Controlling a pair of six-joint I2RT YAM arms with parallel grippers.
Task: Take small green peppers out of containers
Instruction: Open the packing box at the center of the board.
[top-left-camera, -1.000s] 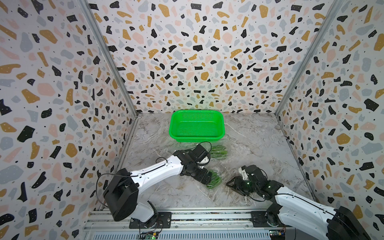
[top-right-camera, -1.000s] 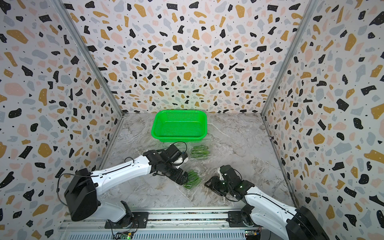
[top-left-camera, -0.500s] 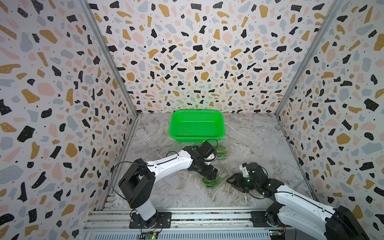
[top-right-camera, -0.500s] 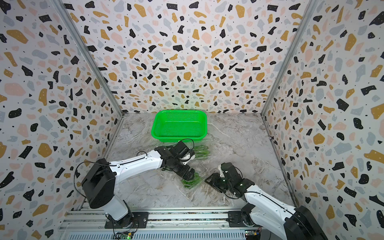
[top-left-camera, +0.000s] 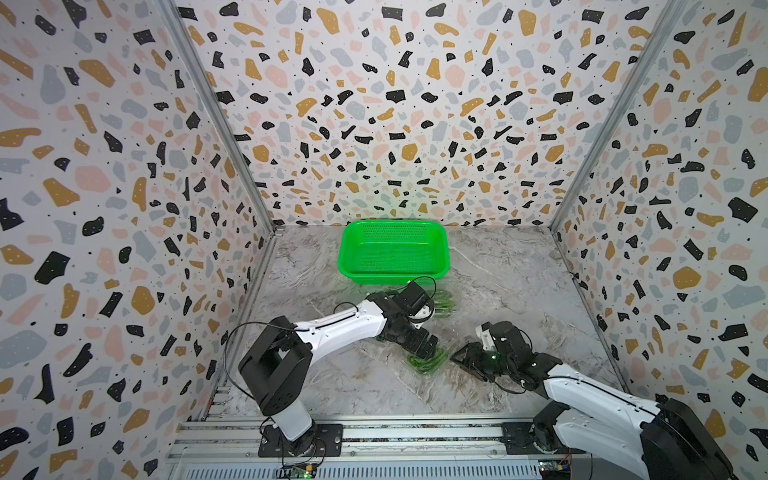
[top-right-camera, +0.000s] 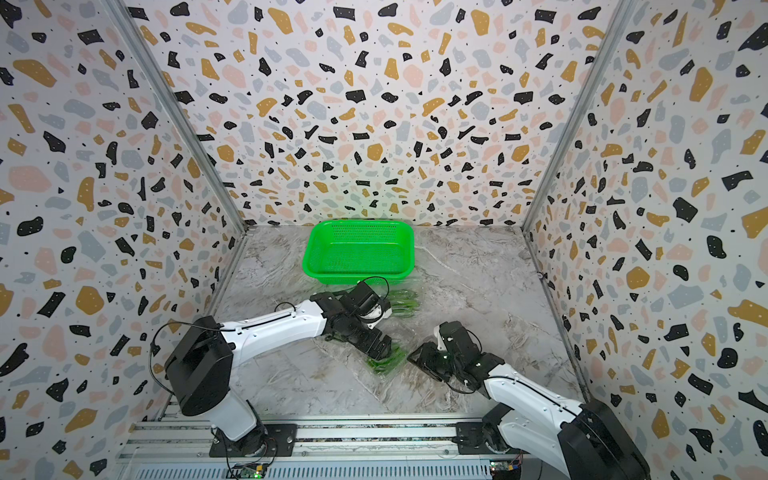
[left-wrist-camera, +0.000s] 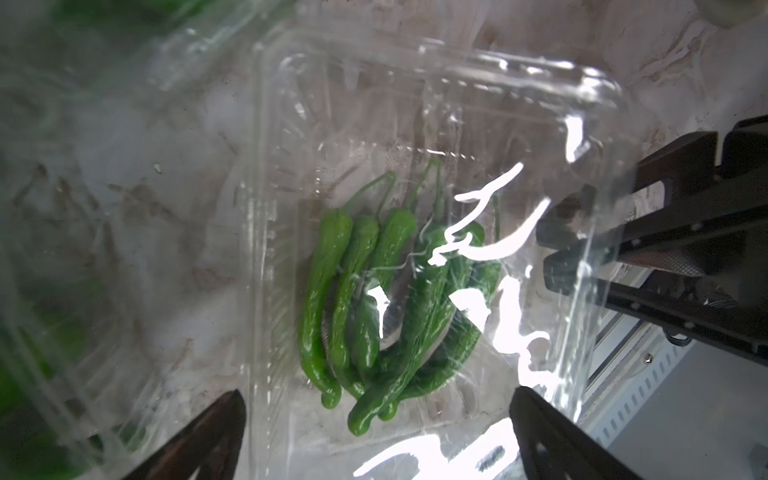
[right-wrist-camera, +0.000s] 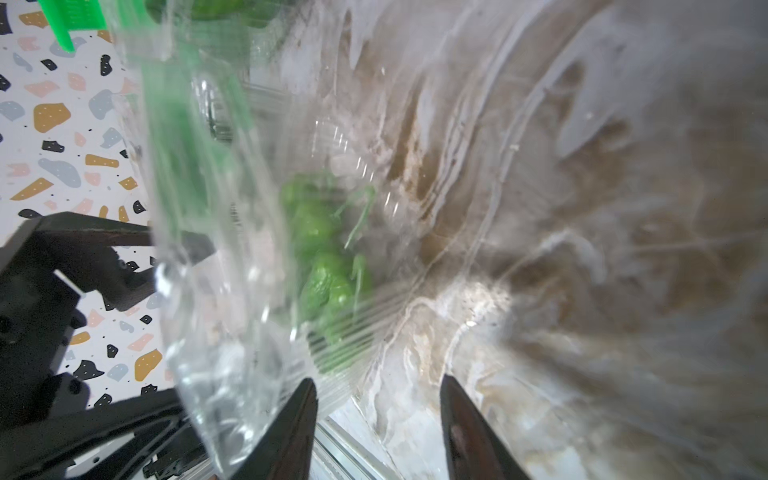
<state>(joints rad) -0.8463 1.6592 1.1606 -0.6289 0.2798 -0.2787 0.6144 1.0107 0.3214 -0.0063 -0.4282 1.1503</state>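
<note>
Your L hand (top-left-camera: 426, 348) has finished spreading: fingers wide apart, right above the clear crinkly plastic pack (left-wrist-camera: 415, 104) on the marble tabletop (top-left-camera: 332, 374). The slim dark green peppers (left-wrist-camera: 374, 299) are all inside, none out yet. R hand (right-wrist-camera: 378, 415) is half apart beside the pack edge, gripping nothing. Prob. next: get the pack open.

- I count two claws: left claw (top-left-camera: 429, 348), right claw (top-left-camera: 467, 360).
- One green basket (top-left-camera: 395, 277).
- Three clear packs I can make out: near pack (left-wrist-camera: 457, 104), two farther packs.
- About six peppers (left-wrist-camera: 328, 291) in the near pack.
</note>
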